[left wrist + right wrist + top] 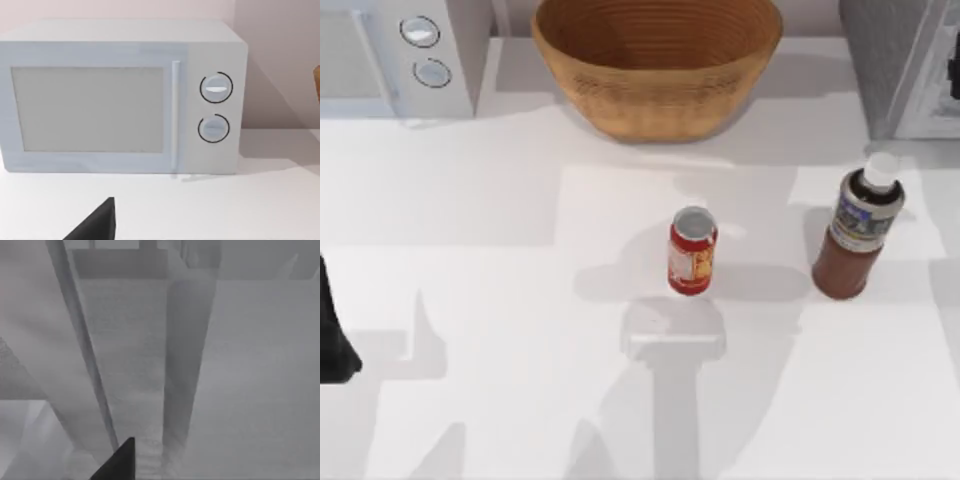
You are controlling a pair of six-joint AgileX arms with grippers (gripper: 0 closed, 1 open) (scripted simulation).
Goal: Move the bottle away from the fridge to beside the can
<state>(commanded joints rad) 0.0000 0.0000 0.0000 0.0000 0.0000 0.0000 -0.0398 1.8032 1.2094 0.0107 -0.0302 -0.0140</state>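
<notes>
The bottle (855,235) of dark reddish-brown liquid, white-capped with a grey-blue label, stands upright at the right of the table, just in front of the grey fridge (895,60). The red can (692,255) with a silver top stands upright near the table's middle, a clear gap left of the bottle. A dark part of my left gripper (335,345) sits at the table's left edge, far from both; its wrist view shows a dark tip (95,225) above the tabletop. My right gripper (117,462) shows as a dark tip close to grey fridge panels (130,365).
A white microwave (405,55) with two round dials stands at the back left, facing the left wrist camera (120,100). A large woven basket (657,65) stands at the back centre. Bare white tabletop (520,400) lies in front of the can and bottle.
</notes>
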